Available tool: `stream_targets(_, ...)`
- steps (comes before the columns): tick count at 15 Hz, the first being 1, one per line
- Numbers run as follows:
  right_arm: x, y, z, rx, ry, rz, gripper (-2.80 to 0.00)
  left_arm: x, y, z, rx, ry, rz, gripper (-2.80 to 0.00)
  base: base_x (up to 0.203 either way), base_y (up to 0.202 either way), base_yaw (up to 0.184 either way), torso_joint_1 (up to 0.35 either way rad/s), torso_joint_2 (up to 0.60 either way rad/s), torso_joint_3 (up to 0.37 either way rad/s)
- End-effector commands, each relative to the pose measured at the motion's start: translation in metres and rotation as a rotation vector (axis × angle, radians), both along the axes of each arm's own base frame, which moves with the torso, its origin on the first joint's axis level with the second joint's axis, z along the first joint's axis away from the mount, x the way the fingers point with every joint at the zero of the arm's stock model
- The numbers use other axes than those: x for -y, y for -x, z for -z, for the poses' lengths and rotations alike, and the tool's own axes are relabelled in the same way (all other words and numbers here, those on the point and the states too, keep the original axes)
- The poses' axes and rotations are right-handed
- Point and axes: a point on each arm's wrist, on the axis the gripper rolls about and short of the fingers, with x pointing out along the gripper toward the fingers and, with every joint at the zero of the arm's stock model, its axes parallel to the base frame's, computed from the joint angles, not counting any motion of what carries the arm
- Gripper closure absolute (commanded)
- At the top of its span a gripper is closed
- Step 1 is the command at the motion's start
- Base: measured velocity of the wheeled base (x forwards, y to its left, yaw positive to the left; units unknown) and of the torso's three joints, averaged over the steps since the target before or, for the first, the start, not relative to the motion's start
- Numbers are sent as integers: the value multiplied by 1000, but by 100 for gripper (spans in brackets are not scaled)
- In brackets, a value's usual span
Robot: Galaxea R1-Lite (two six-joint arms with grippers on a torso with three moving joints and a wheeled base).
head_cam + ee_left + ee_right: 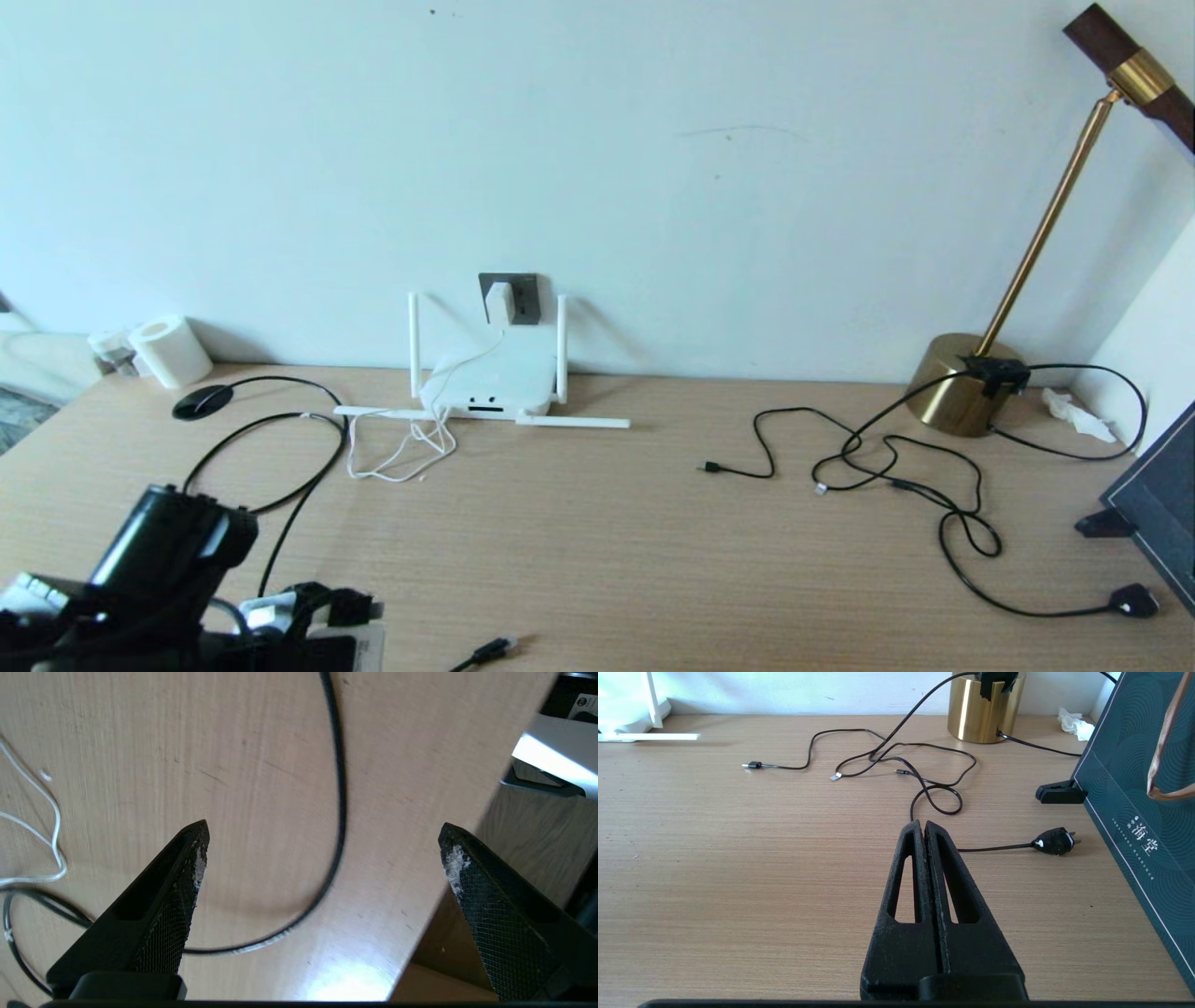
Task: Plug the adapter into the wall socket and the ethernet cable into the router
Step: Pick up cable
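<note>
Already the small white cube-shaped adapter (499, 301) sits in the dark grey square wall socket (519, 297); left gripper (322, 851) spread empty, right gripper (923, 826) closed on nothing.

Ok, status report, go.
Left tool open over ethernet cable. Right tool shut, empty. Adapter in wall socket. Router port unplugged.

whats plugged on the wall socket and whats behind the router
The white adapter sits on the wall socket, covering its left holes. Behind the router is the wall; the router's rear edge is hidden.
</note>
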Motion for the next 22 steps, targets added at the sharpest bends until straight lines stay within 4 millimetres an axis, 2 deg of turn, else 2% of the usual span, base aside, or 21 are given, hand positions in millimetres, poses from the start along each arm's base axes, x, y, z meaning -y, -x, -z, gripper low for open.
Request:
stream_targets(1, 0, 0, 0, 1, 0, 0, 0, 8, -27, 3, -16, -7, 12, -280, 0, 0, 0, 0, 0, 0)
stream_targets(3, 0, 0, 0, 1, 0, 0, 0, 16, -51, 2, -9, -3, 17, -280, 0, 0, 0, 0, 0, 0)
stream_targets(5, 0, 0, 0, 1, 0, 1, 0, 29, -64, 9, -40, 14, 25, -280, 0, 0, 0, 0, 0, 0)
stream_targets(7, 0, 0, 0, 1, 0, 0, 0, 52, -72, 16, -87, 59, 36, -280, 0, 0, 0, 0, 0, 0)
stream_targets(9, 0, 0, 0, 1, 0, -1, 0, 77, -89, 20, -100, 96, 34, -280, 0, 0, 0, 0, 0, 0)
stream_targets(11, 0, 0, 0, 1, 0, 0, 0, 94, -101, 26, -110, 102, 50, -280, 0, 0, 0, 0, 0, 0)
stream_targets(15, 0, 0, 0, 1, 0, 0, 0, 93, -91, 41, -180, 75, 32, -280, 0, 0, 0, 0, 0, 0)
stream_targets(22, 0, 0, 0, 1, 0, 1, 0, 89, -82, 43, -209, 64, 26, -280, 0, 0, 0, 0, 0, 0)
